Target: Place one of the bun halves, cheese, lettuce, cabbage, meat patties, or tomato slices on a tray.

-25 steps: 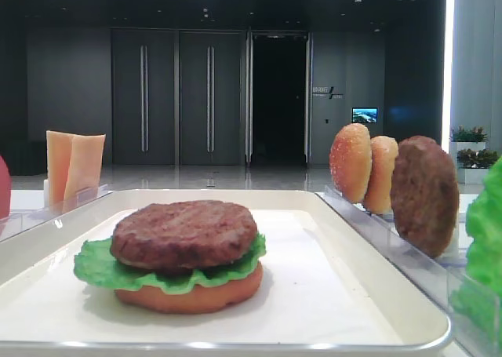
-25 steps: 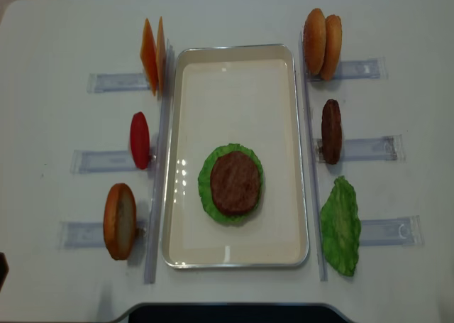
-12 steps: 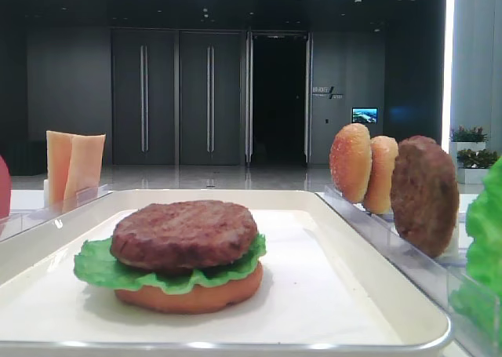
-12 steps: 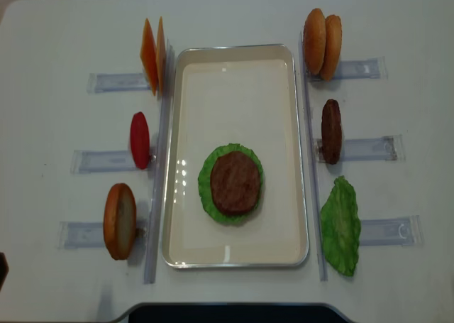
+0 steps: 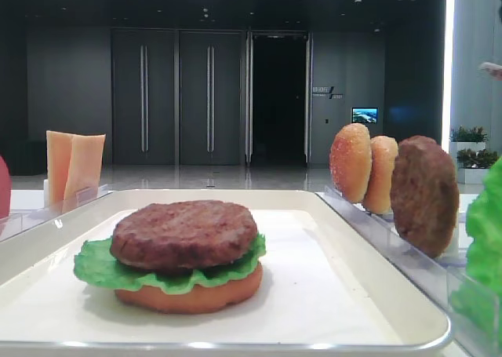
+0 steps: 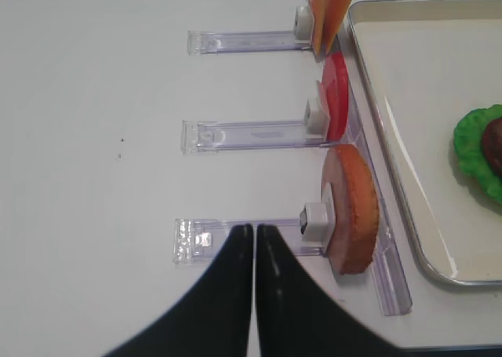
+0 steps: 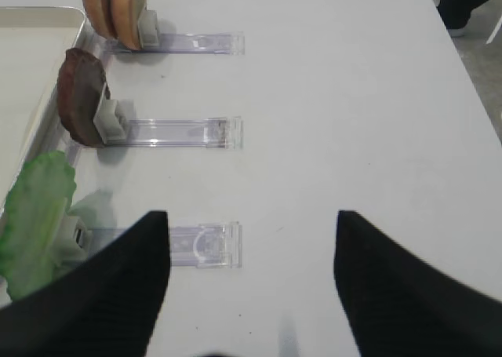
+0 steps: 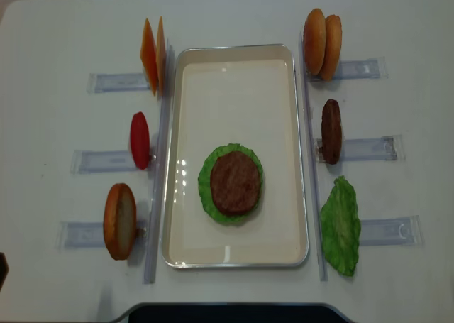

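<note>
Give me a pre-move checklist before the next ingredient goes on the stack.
1. Stack on tray intact, patty on lettuce on bun: ok.
2. Right hand open, holding nothing: ok.
3. Left hand shut, must open before any pick: not ok.
4. Tomato slice upright in its holder: ok.
5. Cheese upright in its holder: ok.
6. Which ingredient comes next: cannot tell.

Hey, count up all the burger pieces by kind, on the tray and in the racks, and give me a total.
Bun halves: 4
Meat patties: 2
Lettuce leaves: 2
Cheese slices: 2
Tomato slices: 1
Total: 11
</note>
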